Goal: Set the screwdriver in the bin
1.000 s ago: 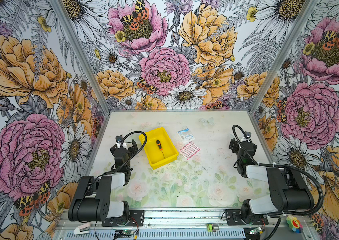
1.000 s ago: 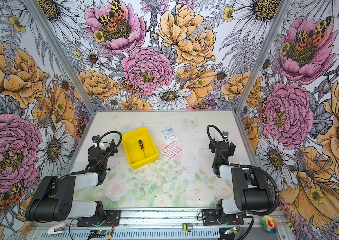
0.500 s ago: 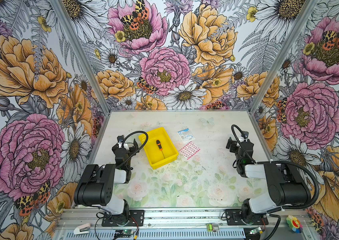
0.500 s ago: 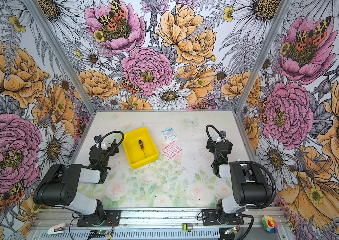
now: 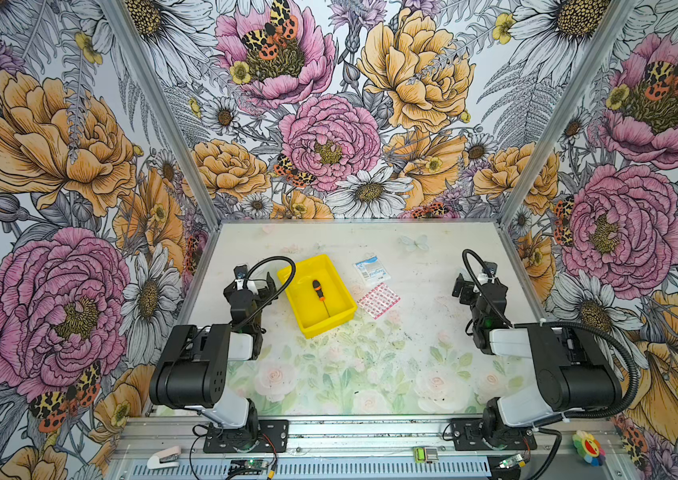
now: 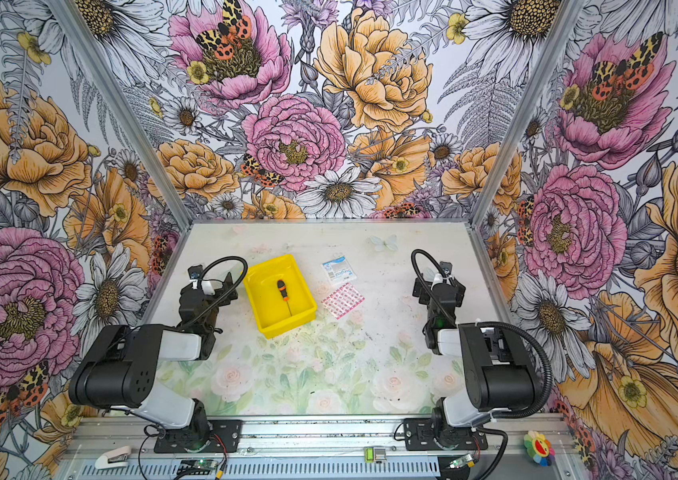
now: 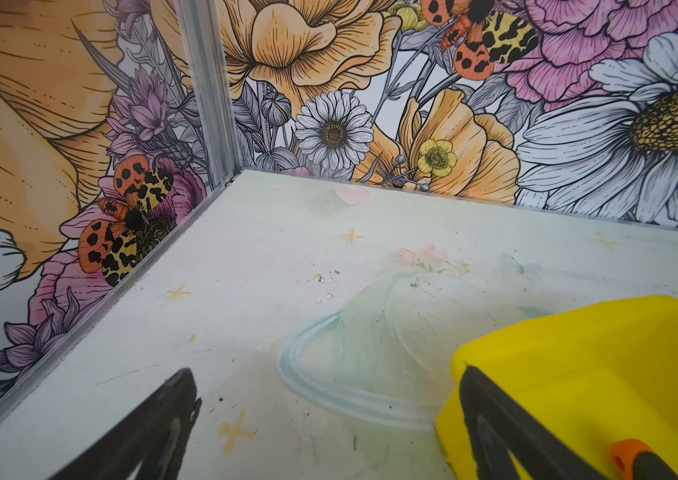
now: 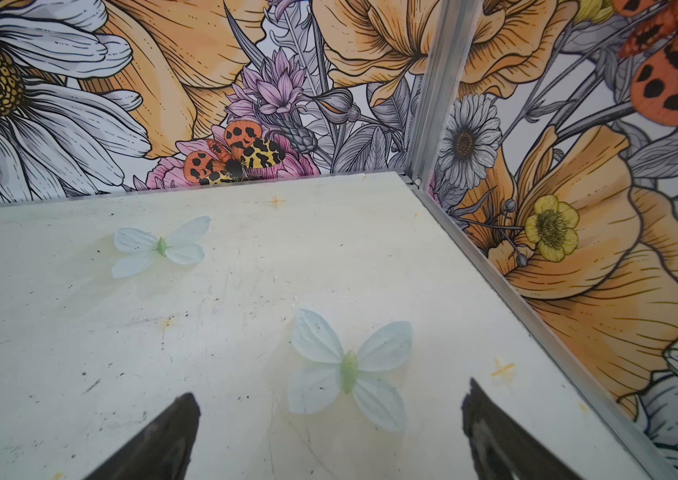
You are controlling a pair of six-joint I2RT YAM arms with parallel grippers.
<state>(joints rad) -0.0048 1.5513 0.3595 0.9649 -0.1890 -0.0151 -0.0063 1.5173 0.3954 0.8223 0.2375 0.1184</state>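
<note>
The yellow bin (image 5: 331, 325) (image 6: 264, 328) stands on the table left of centre in both top views. Inside it, flat on the floor, lies the screwdriver (image 5: 317, 289) (image 6: 282, 290), orange-and-black handle toward the back wall, thin shaft toward the front. My left gripper (image 5: 250, 283) (image 6: 209, 286) hovers just left of the bin, open and empty. In the left wrist view its fingers spread wide (image 7: 326, 372); the bin's corner (image 7: 578, 332) and the screwdriver's handle end (image 7: 630, 453) show behind one finger. My right gripper (image 5: 477, 282) (image 8: 331, 390) is open and empty over bare table at the right.
A white-and-blue packet (image 5: 371, 270) and a red-and-white patterned packet (image 5: 378, 299) lie just right of the bin. Flowered walls close the table on three sides. Both arms are folded low near the front rail, where a small white stapler (image 5: 164, 456) rests.
Both arms have moved a little at the elbows. The grippers stay open and almost in place. The screwdriver has not moved in the bin.
</note>
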